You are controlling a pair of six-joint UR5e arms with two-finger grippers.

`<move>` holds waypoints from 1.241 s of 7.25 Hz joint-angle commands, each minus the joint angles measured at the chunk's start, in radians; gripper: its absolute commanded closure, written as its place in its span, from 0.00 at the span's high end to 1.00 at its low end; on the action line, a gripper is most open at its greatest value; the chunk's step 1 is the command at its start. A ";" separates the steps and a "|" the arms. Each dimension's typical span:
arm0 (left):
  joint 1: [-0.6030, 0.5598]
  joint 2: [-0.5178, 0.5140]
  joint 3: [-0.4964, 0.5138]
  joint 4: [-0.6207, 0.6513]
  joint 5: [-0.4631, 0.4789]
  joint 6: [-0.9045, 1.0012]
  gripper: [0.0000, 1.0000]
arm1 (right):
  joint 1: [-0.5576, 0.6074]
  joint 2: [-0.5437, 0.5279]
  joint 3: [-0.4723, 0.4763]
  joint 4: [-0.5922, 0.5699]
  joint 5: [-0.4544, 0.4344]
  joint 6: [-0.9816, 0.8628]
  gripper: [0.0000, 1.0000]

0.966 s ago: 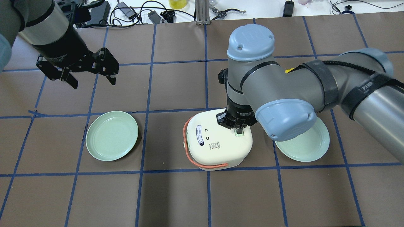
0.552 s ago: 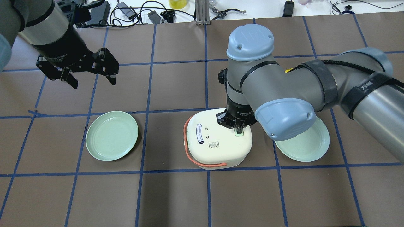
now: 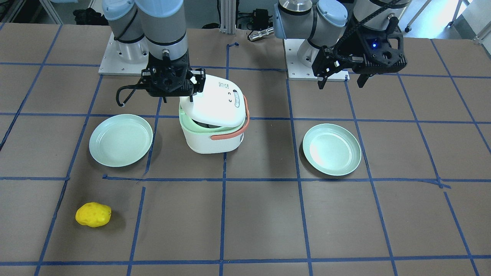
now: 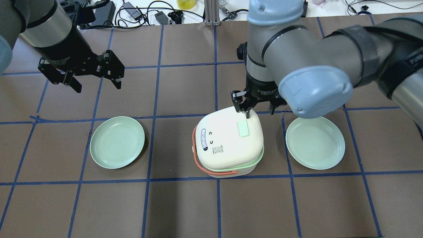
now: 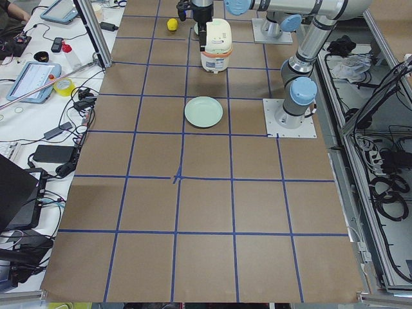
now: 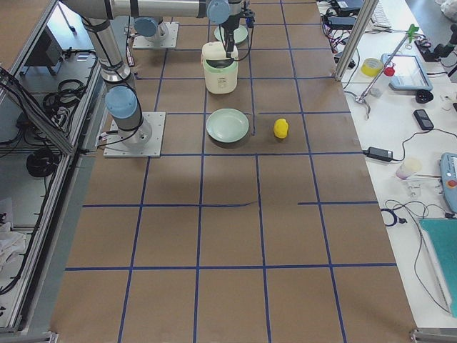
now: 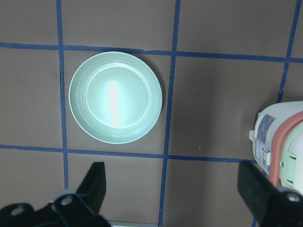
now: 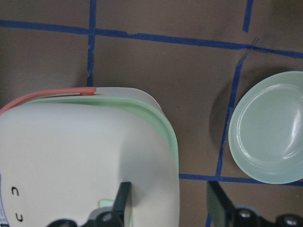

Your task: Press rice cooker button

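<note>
The white rice cooker (image 4: pixel 228 145) with an orange handle stands mid-table, also in the front view (image 3: pixel 213 115). Its lid is tilted up, showing the green inner rim. The pale green button (image 4: pixel 243 128) sits on the lid, uncovered. My right gripper (image 4: pixel 258 111) is open and hovers above the lid's far edge, off the button; it also shows in the front view (image 3: pixel 177 99) and the right wrist view (image 8: pixel 169 189). My left gripper (image 4: pixel 96 85) is open and empty, far to the left above the table, also in the left wrist view (image 7: pixel 175 189).
A pale green plate (image 4: pixel 117 142) lies left of the cooker and another plate (image 4: pixel 315 142) right of it. A yellow lumpy object (image 3: pixel 93 214) lies near the operators' edge. Cables and gear line the far table edge (image 4: pixel 148 13).
My right gripper has lifted off the button, moved back toward the far edge and opened. The cooker's lid has popped up. The left arm has not moved.
</note>
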 commanded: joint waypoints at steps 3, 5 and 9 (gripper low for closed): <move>0.000 0.000 0.000 0.000 0.000 -0.001 1.00 | -0.241 -0.002 -0.223 0.101 -0.011 -0.129 1.00; 0.000 0.000 0.000 0.000 0.000 0.000 1.00 | -0.289 -0.008 -0.232 0.101 -0.009 -0.152 1.00; 0.000 0.000 0.000 0.000 0.000 0.000 1.00 | -0.287 -0.008 -0.230 0.104 -0.009 -0.152 1.00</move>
